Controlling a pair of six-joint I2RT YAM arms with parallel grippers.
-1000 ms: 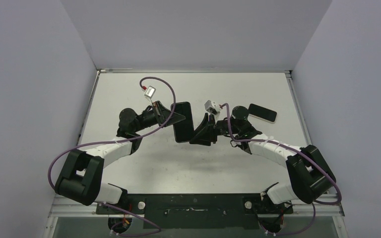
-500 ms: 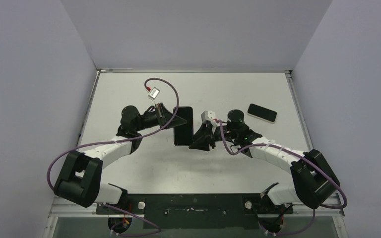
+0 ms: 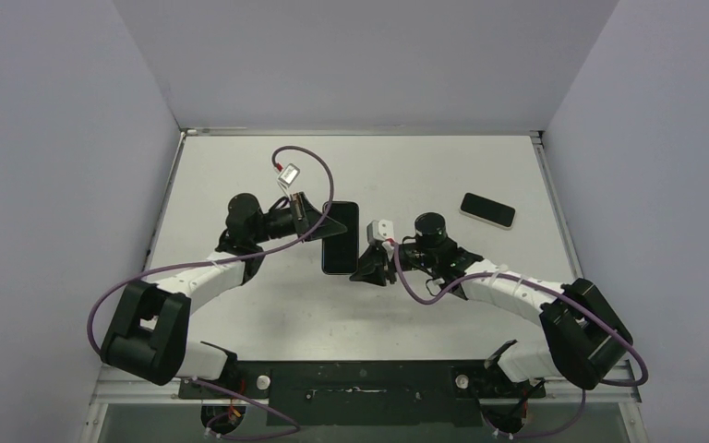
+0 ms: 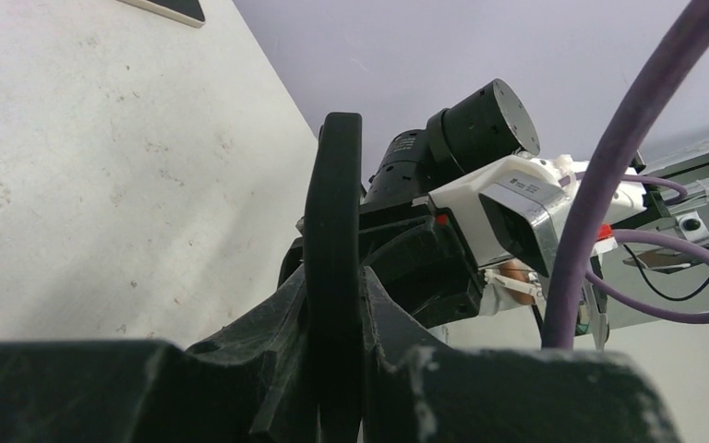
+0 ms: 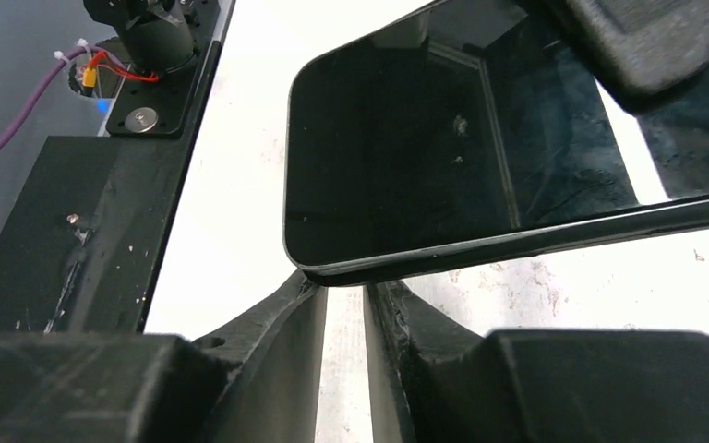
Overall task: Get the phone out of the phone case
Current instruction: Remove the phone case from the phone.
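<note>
Holding phone (image 3: 340, 238) by edge in L claw (image 3: 330, 222), flat, long axis far-near; R claw (image 3: 362, 269) narrow, at near corner.

The worktop (image 3: 240, 314) is white and matte, faintly speckled and scuffed. One pale-rimmed phone (image 3: 487, 209) lies flat on it – dark face up, near the far right corner, set at a slight angle to the edges.
</note>
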